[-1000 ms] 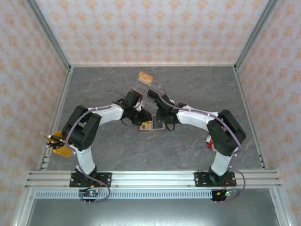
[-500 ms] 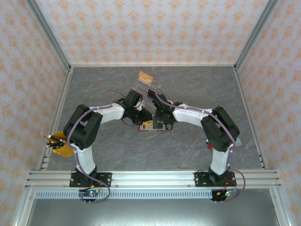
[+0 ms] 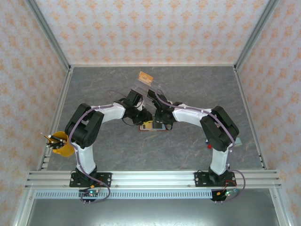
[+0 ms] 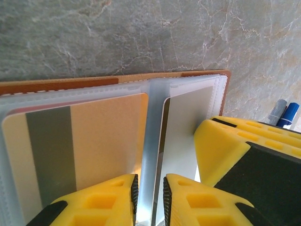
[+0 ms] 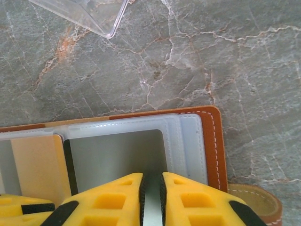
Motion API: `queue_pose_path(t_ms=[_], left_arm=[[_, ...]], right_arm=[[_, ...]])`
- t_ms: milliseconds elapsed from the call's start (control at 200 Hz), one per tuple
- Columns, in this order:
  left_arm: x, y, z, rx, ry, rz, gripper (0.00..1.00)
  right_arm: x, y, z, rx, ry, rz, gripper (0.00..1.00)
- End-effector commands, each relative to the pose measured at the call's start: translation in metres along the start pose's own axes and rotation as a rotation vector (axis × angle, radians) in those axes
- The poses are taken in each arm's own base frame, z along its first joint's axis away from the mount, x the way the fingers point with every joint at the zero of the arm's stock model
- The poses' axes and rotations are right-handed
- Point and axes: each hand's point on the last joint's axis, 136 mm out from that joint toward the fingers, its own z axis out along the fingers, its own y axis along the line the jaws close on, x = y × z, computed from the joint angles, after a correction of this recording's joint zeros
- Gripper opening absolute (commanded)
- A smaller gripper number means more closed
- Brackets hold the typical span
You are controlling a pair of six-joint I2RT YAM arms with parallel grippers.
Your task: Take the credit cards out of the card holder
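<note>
**Yellow jaws meet over the open holder**

Near left stands a yellow cup (image 3: pixel 63 147). Mid-table (image 3: pixel 188 150), between the arms, the brown holder (image 5: pixel 214 141) lies open and flat. The left gripper (image 4: pixel 148 200) and right gripper (image 5: pixel 151 197) bear down on it side by side. Each pair of jaws stands nearly together with a thin slit between; whether either pinches anything I cannot tell. Left tips sit at the fold between the clear sleeves. Right tips sit on the grey card (image 5: pixel 117 155) in the right sleeve. A tan card (image 4: pixel 103 141) with a grey stripe lies in the left sleeve. Farther off rests a clear box (image 3: pixel 149 87).
</note>
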Motion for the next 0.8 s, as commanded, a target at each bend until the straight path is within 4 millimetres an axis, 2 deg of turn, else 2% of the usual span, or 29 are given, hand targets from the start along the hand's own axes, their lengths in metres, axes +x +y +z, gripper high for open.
queue_pose_path(t_ms=[0, 240, 515, 796], left_arm=[[0.002, 0.001, 0.011, 0.001, 0.026, -0.013, 0.24], [0.002, 0.001, 0.016, 0.018, 0.035, -0.023, 0.22], [0.001, -0.012, 0.016, 0.095, 0.040, -0.031, 0.19], [-0.002, -0.023, 0.008, 0.198, 0.025, -0.040, 0.17]], right_arm=[[0.011, -0.007, 0.011, 0.026, 0.043, 0.010, 0.19], [0.015, -0.007, 0.013, 0.019, 0.054, 0.019, 0.18], [0.017, -0.009, 0.014, 0.027, 0.058, 0.022, 0.16], [0.017, -0.013, 0.015, 0.045, 0.057, 0.017, 0.16]])
